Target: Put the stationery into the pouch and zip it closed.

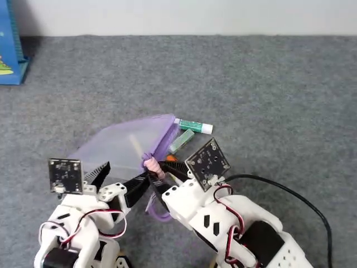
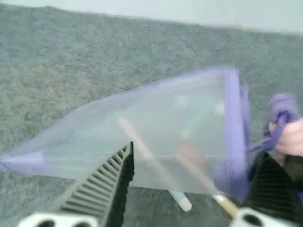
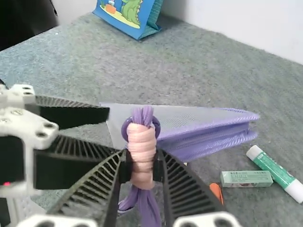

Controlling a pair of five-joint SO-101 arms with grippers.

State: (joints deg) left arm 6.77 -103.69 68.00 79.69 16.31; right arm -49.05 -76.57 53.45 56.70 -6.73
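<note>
A purple mesh pouch is lifted off the carpet, with a pencil showing through its mesh. My right gripper is shut on the pink pull tied to the pouch's purple strap. Beside it, my left gripper is open, its fingers spread wide at the pouch's near edge. Beyond the pouch's end, a green and white glue stick, a green eraser box and a small orange piece lie on the carpet.
A blue picture box stands at the far left by the wall. Grey carpet covers the table. A black cable runs off from the right arm.
</note>
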